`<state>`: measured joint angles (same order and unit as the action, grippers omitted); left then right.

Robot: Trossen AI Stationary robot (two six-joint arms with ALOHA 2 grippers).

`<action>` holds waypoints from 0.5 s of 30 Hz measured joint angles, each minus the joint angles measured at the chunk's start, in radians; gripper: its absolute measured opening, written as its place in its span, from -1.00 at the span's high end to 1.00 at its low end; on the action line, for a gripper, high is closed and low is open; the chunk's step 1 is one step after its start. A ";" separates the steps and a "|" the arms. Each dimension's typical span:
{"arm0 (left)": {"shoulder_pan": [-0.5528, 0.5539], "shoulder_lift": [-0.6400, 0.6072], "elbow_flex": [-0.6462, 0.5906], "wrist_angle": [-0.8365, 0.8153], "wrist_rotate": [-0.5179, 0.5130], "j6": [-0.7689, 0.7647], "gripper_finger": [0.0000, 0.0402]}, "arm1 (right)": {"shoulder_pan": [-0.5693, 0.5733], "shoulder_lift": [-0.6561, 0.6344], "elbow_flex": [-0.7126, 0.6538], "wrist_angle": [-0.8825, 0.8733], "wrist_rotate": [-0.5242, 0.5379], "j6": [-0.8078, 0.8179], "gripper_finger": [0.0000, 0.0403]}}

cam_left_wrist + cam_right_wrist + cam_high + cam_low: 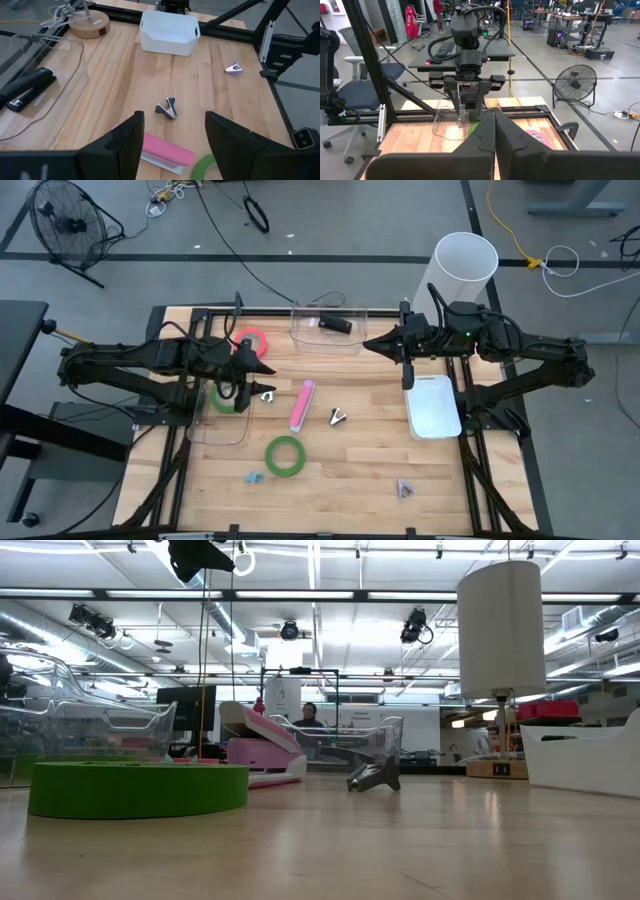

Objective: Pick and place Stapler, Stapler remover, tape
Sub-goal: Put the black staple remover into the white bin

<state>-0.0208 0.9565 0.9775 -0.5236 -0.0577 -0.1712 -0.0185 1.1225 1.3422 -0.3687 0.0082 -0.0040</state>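
A pink stapler [302,405] lies on the wooden table, with a dark staple remover [338,417] just to its right. One green tape roll [285,456] lies flat toward the near edge. A second green roll [224,400] is partly under my left arm. The pink-red roll [252,340] lies flat at the far left. A black stapler [335,325] lies in a clear bin [326,330]. My left gripper [268,383] hovers open and empty above the table, left of the pink stapler [167,152]. My right gripper [375,345] is shut and empty, raised by the clear bin's right end.
A white bin [432,407] stands at the right, and a tall white cylinder [465,262] at the far right corner. A clear tray [215,422] lies under my left arm. A purple staple remover [404,489] and a small blue thing [253,477] lie near the front edge.
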 joint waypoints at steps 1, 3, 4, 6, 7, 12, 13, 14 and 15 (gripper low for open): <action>0.000 0.000 0.000 0.000 -0.005 0.000 -0.06 | 0.000 0.000 0.000 0.000 0.000 0.000 1.00; 0.000 0.000 0.000 0.000 -0.010 0.000 -0.06 | 0.000 0.000 0.000 0.000 0.000 0.000 1.00; 0.000 0.000 0.000 0.000 -0.010 0.000 -0.06 | 0.000 0.000 0.000 0.000 0.000 0.000 1.00; 0.000 0.000 0.000 0.000 -0.010 0.000 -0.06 | 0.000 0.000 0.000 0.000 0.000 0.000 1.00; 0.000 0.000 0.000 0.000 -0.010 0.000 -0.06 | 0.000 0.000 0.000 0.000 0.000 0.000 1.00; 0.000 0.000 0.000 0.000 -0.010 0.000 -0.06 | 0.000 0.000 0.000 0.000 0.000 0.001 1.00; 0.000 0.000 0.000 0.000 -0.013 0.000 -0.06 | 0.000 0.000 0.000 0.000 0.000 0.001 1.00; 0.000 0.000 0.000 0.000 -0.018 -0.001 -0.06 | 0.000 0.000 0.000 0.000 0.000 0.001 1.00; 0.000 0.000 0.000 0.000 -0.020 -0.001 -0.06 | 0.000 0.000 0.000 0.000 0.000 0.002 1.00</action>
<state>-0.0208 0.9565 0.9775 -0.5234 -0.0781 -0.1719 -0.0186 1.1225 1.3422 -0.3687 0.0081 -0.0021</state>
